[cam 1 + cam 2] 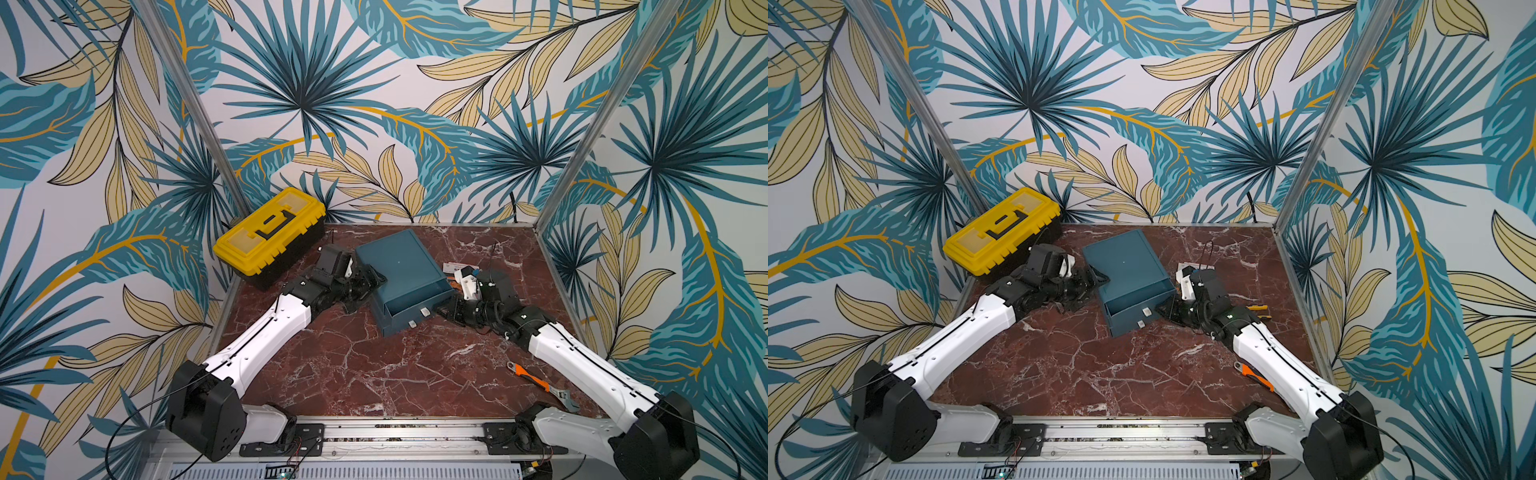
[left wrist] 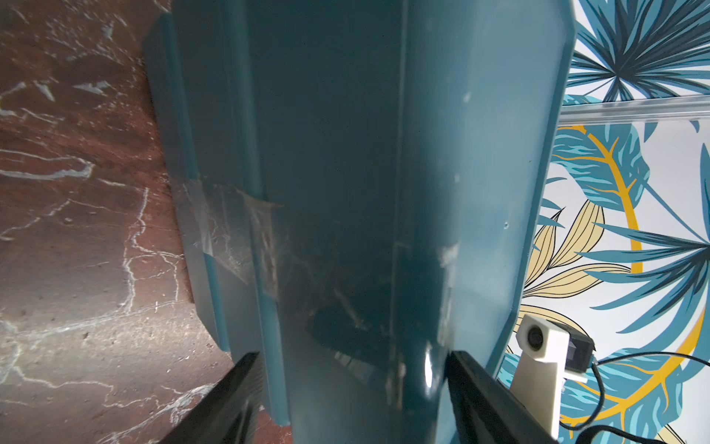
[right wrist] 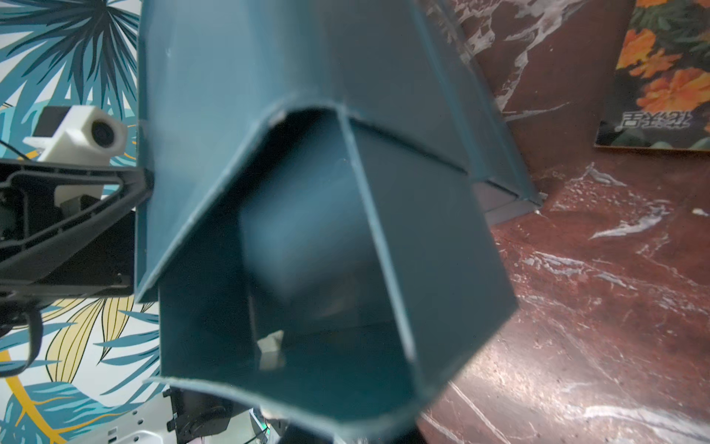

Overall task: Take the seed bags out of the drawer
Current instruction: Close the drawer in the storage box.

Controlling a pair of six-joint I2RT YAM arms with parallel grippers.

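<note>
The teal drawer cabinet (image 1: 399,262) lies on the marble table in both top views, with its drawer (image 1: 409,322) pulled partly out toward the front. My left gripper (image 1: 376,276) is open across the cabinet's left side. In the left wrist view, the black fingers (image 2: 246,388) flank the teal shell. My right gripper (image 1: 442,309) is part open at the drawer's front right corner, its fingertips hidden under the rim. The visible inside of the drawer (image 3: 326,250) shows teal walls and a small light-coloured object. A seed bag (image 3: 661,77) with orange flowers lies flat on the table, seen behind the right wrist (image 1: 451,267).
A yellow toolbox (image 1: 270,230) stands at the back left, close to the left wrist. An orange-handled wrench (image 1: 536,380) lies under the right forearm. Yellow-handled pliers (image 1: 1258,308) lie to the right of the right wrist. Patterned walls close in the table.
</note>
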